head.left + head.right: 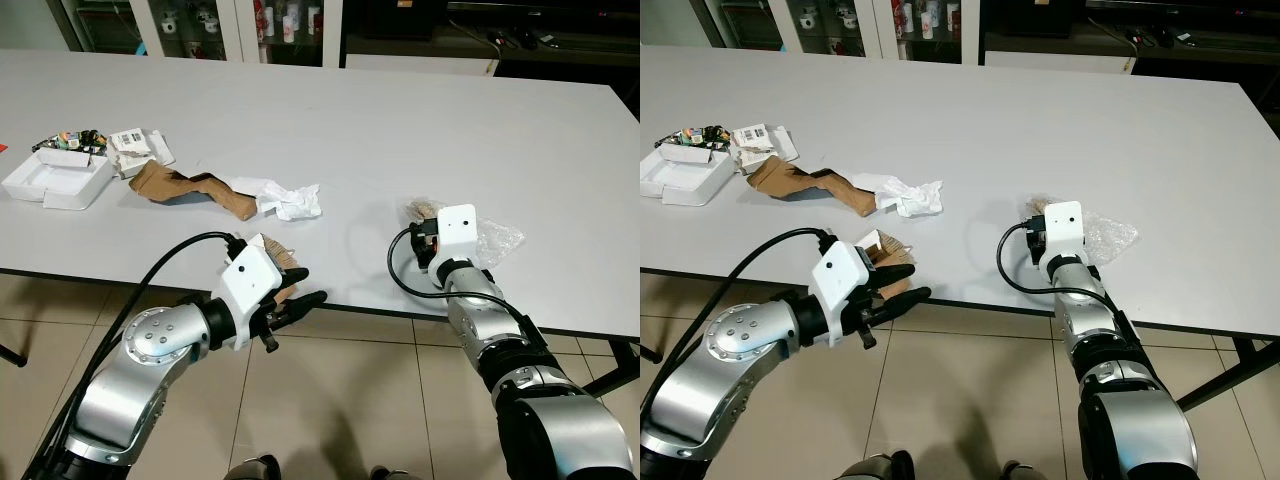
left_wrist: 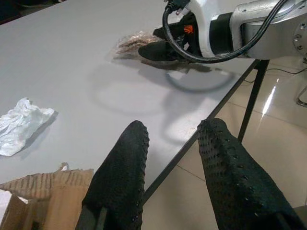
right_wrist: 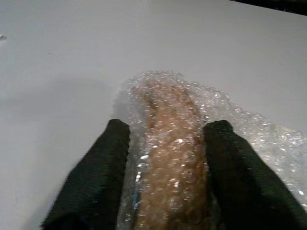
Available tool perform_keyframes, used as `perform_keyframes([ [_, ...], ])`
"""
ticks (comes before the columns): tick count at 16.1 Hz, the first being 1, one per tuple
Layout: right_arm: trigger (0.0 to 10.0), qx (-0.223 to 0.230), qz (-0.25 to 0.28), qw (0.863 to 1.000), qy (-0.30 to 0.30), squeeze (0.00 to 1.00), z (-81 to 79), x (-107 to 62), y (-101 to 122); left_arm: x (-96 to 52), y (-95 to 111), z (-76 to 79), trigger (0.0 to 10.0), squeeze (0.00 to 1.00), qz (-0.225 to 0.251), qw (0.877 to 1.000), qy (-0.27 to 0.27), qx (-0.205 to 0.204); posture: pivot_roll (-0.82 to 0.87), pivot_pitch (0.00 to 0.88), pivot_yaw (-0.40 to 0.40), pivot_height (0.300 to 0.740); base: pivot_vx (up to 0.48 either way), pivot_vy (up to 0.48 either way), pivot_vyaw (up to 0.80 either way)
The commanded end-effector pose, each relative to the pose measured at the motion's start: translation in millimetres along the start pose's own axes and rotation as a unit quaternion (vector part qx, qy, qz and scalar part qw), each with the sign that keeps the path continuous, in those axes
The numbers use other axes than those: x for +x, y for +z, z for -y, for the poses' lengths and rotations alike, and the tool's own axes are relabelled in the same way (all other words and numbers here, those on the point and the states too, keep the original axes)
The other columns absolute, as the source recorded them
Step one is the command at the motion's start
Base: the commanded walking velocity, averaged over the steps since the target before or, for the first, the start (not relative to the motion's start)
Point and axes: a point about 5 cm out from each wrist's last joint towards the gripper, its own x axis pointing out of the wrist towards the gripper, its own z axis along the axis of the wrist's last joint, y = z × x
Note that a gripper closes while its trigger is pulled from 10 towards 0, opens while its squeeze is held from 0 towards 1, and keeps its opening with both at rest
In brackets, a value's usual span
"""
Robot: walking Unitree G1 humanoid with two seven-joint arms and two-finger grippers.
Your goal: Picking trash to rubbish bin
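Observation:
A scrap of brown cardboard (image 1: 272, 250) lies at the front edge of the white table (image 1: 350, 110). My left gripper (image 1: 305, 285) hangs open just off that edge, and the cardboard (image 2: 43, 191) sits outside one finger (image 2: 120, 177), not between the two. Further right, a bubble-wrap bundle (image 1: 495, 240) with something brown inside rests on the table. My right gripper (image 3: 165, 129) is open and straddles the bundle (image 3: 168, 143), one finger on each side.
Crumpled white paper (image 1: 290, 200), a twisted brown paper bag (image 1: 185, 188), a white shallow box (image 1: 60, 178), small wrappers (image 1: 70, 140) and a labelled card (image 1: 135, 145) lie on the table's left. Glass-door cabinets (image 1: 230, 20) stand behind it. Tiled floor (image 1: 350, 400) lies below.

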Motion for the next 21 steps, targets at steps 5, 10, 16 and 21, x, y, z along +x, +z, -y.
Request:
perform_keyframes([
  [5, 0.0, 0.002, -0.021, 1.000, 0.006, 0.00, -3.4, -2.9, -10.2, 4.3, 6.5, 1.8, 10.0, 0.00, 0.011, 1.000, 0.001, 0.009, 0.04, 0.110, 0.018, 0.740, 0.000, 0.000, 0.00],
  [10, 0.0, 0.003, -0.018, 1.000, 0.008, 0.00, -4.7, -3.5, -10.7, 5.7, 6.8, 2.2, 10.0, 0.00, 0.013, 1.000, 0.003, 0.008, 0.04, 0.103, 0.015, 0.740, 0.000, 0.000, 0.00],
  [16, 0.0, 0.003, -0.016, 1.000, 0.011, 0.00, -6.1, -4.3, -11.6, 8.3, 7.9, 2.6, 10.0, 0.00, 0.017, 1.000, 0.004, 0.007, 0.04, 0.088, 0.014, 0.740, 0.000, 0.000, 0.00],
  [21, 0.0, 0.006, -0.010, 1.000, 0.003, 0.00, -4.3, -3.9, -9.5, 10.7, 9.2, 2.2, 10.0, 0.00, 0.021, 1.000, 0.007, 0.006, 0.03, 0.089, 0.013, 0.740, 0.000, 0.000, 0.00],
])
